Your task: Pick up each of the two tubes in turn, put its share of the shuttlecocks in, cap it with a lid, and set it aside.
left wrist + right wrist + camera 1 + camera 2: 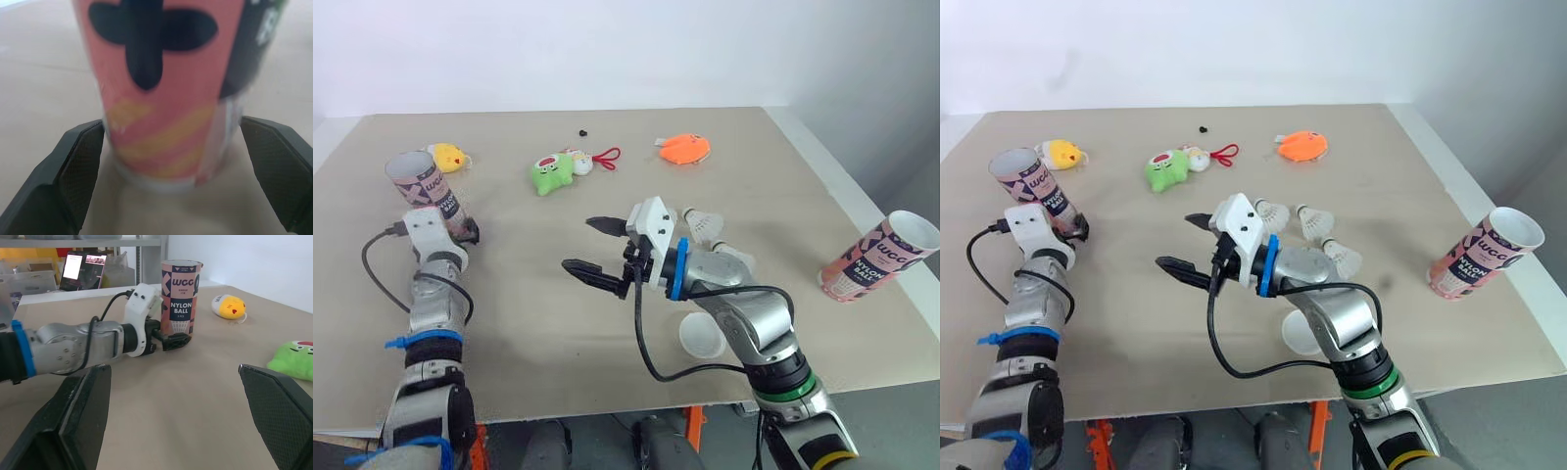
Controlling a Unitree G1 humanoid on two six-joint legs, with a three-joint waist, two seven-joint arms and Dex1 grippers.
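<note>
Pink tube (423, 186) stands upper left on the counter (529, 294). Left gripper (460, 231) brackets its base; grip cannot be told. Right gripper (579, 245) mid-frame, jaws released, empty. Risk: a low, loose hold could tip the tube on lift.

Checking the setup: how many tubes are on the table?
2. The left tube stands at the left gripper; the right tube stands near the table's right edge.
</note>
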